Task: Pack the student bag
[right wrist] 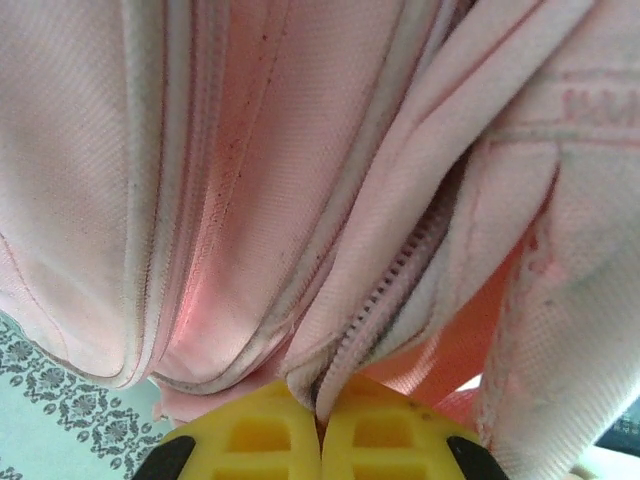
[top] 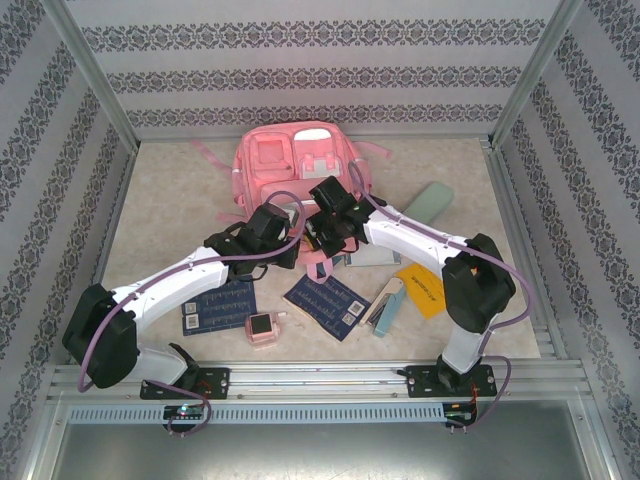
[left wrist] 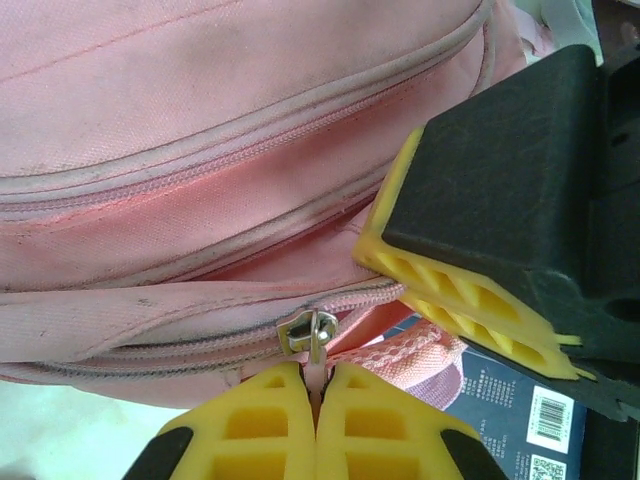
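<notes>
The student bag (top: pixel 295 160) is a pink backpack lying at the back middle of the table. My left gripper (left wrist: pixel 318 385) is shut on the pink pull tab (left wrist: pixel 318 366) hanging from the metal zipper slider (left wrist: pixel 308 333) at the bag's near edge. My right gripper (right wrist: pixel 320 405) is shut on the bag's fabric (right wrist: pixel 250 150) beside the zipper teeth (right wrist: pixel 395 280). Both grippers meet at the bag's near edge, the left gripper (top: pixel 290 243) just left of the right gripper (top: pixel 322 238). The right gripper's yellow fingers (left wrist: pixel 450 300) sit close beside the slider.
In front of the bag lie two dark blue books (top: pixel 327 303) (top: pixel 218 305), a small pink square gadget (top: pixel 263 328), a stapler (top: pixel 385 305), a yellow card (top: pixel 422 288) and a pale green case (top: pixel 428 203). Patterned walls with metal posts enclose the table.
</notes>
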Robot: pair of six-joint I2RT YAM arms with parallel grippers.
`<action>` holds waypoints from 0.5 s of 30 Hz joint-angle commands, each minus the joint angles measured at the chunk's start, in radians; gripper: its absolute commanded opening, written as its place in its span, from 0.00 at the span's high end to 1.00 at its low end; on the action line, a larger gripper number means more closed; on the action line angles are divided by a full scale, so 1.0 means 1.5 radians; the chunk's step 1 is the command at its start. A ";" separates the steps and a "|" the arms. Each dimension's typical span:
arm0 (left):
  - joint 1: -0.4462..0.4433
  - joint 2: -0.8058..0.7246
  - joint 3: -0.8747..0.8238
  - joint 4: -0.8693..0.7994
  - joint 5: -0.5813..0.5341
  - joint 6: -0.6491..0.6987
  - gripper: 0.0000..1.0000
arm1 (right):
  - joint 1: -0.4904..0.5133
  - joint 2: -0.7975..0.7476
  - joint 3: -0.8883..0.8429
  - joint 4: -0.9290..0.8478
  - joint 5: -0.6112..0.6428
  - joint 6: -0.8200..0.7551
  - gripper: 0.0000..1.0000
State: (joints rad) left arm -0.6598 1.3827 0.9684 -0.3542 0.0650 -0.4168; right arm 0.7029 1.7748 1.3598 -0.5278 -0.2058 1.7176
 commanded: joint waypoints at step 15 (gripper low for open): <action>0.068 -0.039 -0.012 -0.016 -0.055 -0.006 1.00 | -0.122 -0.099 -0.034 -0.026 0.058 -0.192 1.00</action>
State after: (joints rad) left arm -0.6041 1.3491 0.9417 -0.3412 0.0463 -0.4076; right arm 0.5789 1.6650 1.3170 -0.5323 -0.1951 1.5219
